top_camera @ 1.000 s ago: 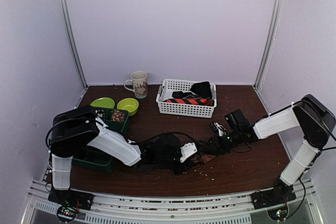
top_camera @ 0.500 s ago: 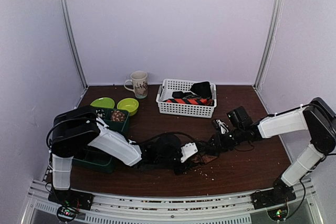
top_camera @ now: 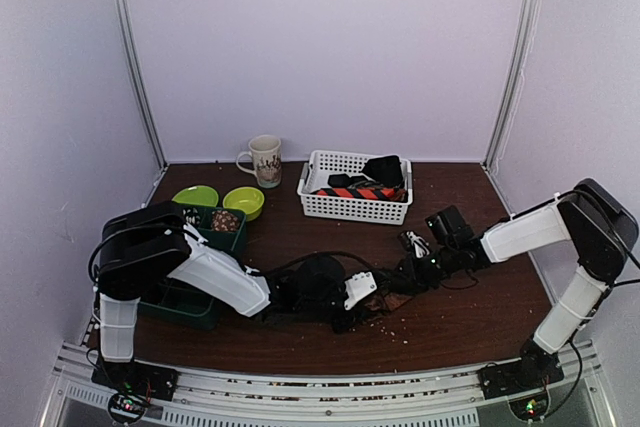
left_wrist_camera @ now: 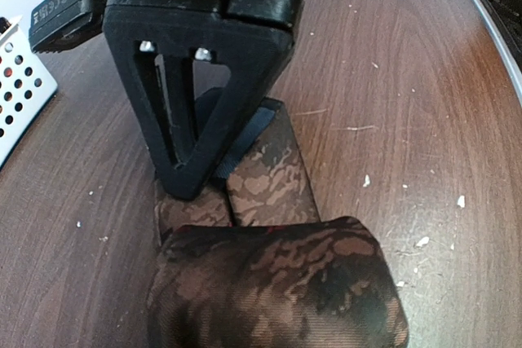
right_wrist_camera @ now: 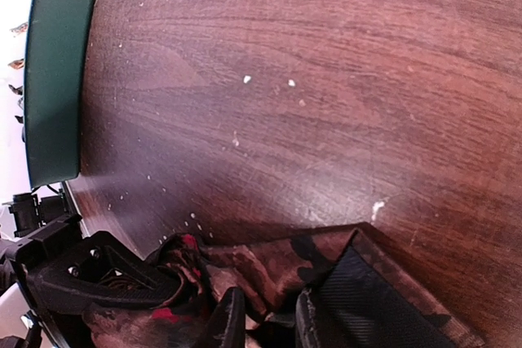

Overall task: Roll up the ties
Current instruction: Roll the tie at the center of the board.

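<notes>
A brown patterned tie [top_camera: 388, 301] lies on the table between my two grippers. In the left wrist view its rolled end [left_wrist_camera: 277, 283] fills the foreground and hides my left gripper's fingers, while its flat end [left_wrist_camera: 269, 177] runs away from me. My left gripper [top_camera: 366, 293] holds the coil low over the table. My right gripper [top_camera: 402, 281] is closed on the flat end; its fingers [right_wrist_camera: 231, 319] stand close together with fabric between them. An orange-red and navy striped tie [top_camera: 365, 191] and a black one [top_camera: 385, 169] lie in the white basket [top_camera: 330, 211].
A mug [top_camera: 266, 160] and two light green bowls [top_camera: 195, 196] [top_camera: 244, 201] stand at the back left. A dark green tray [top_camera: 170, 302] sits under my left arm and shows in the right wrist view [right_wrist_camera: 53, 79]. White crumbs dot the wooden table [top_camera: 470, 322].
My right arm shifted slightly to the right and came back; its gripper stayed at the tie. The left arm and the coil have barely moved.
</notes>
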You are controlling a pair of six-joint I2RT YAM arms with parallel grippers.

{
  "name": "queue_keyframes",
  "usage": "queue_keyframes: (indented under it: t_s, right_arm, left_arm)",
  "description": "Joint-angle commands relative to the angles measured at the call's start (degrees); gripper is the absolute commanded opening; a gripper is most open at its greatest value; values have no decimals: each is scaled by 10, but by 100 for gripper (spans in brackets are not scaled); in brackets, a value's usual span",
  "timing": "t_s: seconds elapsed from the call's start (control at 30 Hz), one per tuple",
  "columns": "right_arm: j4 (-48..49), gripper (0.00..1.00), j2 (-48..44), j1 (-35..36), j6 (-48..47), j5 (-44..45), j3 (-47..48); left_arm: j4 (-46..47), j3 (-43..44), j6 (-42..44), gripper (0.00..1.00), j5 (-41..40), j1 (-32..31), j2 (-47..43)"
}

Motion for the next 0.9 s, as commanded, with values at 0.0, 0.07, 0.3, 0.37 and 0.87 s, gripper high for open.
queue_keyframes:
  t_s: [0.0,0.07,0.3,0.37,0.87]
  right_arm:
    - [-3,22,-14,6,-1,2,13]
    - [-20,22,-29,6,-8,12,13]
    - [-38,24,-34,6,-18,28,21]
    - [-34,26,-20,6,-22,26,23]
    - [6,13,0,14,-5,-26,14]
  left_arm:
    - [-65,-9,7,20,10,-5,33]
    - [-65,-9,7,20,10,-5,33]
    - [-67,-4,7,20,11,-5,36]
    - [-67,-4,7,20,11,-5,37]
    - [-68,-3,7,20,12,-5,37]
